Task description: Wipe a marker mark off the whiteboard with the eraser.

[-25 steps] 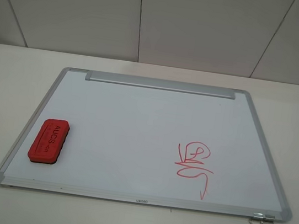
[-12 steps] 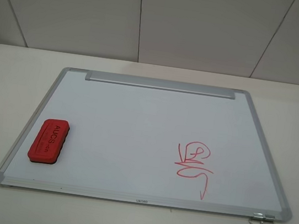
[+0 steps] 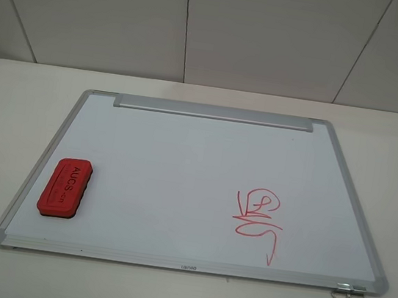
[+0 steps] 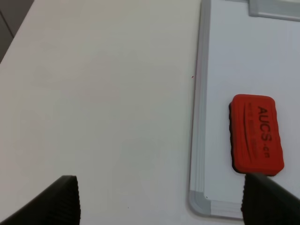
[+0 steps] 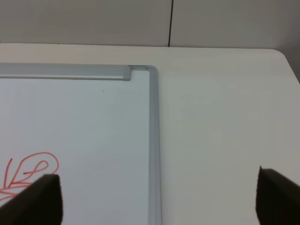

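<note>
White tabletop point(image 3: 14, 93) holds the big white whiteboard point(image 3: 182, 161) with its silver metal frame. On it, at about four o'clock, sits the small red loopy marker mark point(image 3: 262, 202). The little red block eraser point(image 3: 65, 186) lies flat at eight o'clock. It looks light and firm; pinch its long sides. Both the left gripper point(image 4: 159, 201) and right gripper point(image 5: 157, 197) stand wide apart, holding nothing.

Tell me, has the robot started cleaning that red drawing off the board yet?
Not yet. The marker mark is intact on the whiteboard. The eraser lies untouched near the board's left edge. The left gripper hangs open, empty. Grasping and wiping remain.
</note>
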Action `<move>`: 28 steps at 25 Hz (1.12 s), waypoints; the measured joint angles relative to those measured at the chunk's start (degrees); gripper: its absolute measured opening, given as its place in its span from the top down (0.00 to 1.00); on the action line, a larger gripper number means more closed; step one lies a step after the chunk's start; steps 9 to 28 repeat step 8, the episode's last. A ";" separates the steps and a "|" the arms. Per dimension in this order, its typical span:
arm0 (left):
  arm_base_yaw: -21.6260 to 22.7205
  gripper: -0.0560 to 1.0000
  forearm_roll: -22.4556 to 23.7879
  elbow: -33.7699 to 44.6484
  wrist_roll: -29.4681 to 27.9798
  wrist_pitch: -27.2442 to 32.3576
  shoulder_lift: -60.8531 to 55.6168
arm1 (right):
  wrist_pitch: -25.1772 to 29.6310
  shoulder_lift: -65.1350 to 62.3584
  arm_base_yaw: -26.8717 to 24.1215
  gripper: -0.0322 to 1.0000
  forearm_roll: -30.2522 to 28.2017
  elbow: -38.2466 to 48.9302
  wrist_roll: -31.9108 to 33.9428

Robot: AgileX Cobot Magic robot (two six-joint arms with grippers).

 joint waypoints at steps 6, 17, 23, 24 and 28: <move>0.00 0.29 -1.94 0.11 1.63 -0.01 0.00 | 0.00 0.00 0.00 0.28 0.00 0.00 0.00; 0.00 0.29 -2.06 0.11 1.75 -0.01 0.00 | 0.00 0.00 0.00 0.28 0.00 0.00 0.00; 0.00 0.29 -2.06 0.11 1.75 -0.01 0.00 | 0.00 0.00 0.00 0.28 0.00 0.00 0.00; 0.00 0.29 -2.06 0.11 1.75 -0.01 0.00 | 0.00 0.00 0.00 0.28 0.00 0.00 0.00; 0.00 0.29 -2.06 0.11 1.75 -0.01 0.00 | 0.00 0.00 0.00 0.28 0.00 0.00 0.00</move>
